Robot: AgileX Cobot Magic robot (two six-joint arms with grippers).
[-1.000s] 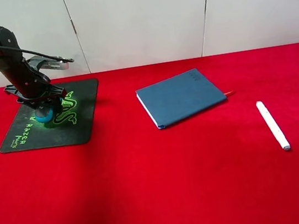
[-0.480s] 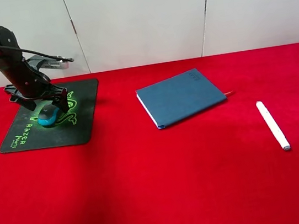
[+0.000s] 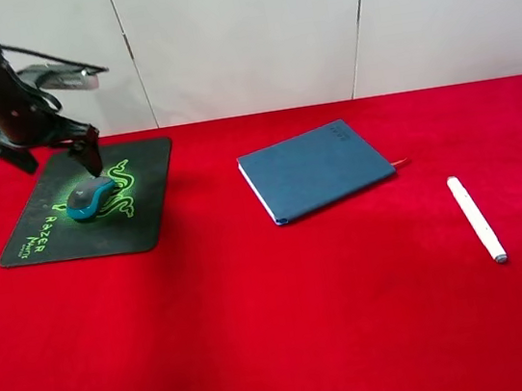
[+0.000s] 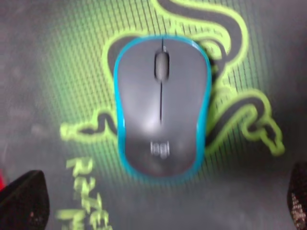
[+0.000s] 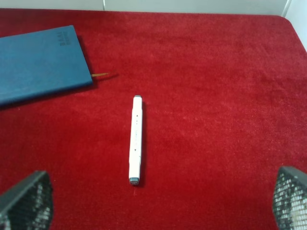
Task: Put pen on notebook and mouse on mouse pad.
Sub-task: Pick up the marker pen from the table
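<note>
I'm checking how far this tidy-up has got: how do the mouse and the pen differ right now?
The mouse sits on the mouse pad; the pen lies on the bare red cloth, apart from the notebook. The mouse is oval, grey with blue sides; the pen is slim and white. Both lie flat, held by nothing.
</note>
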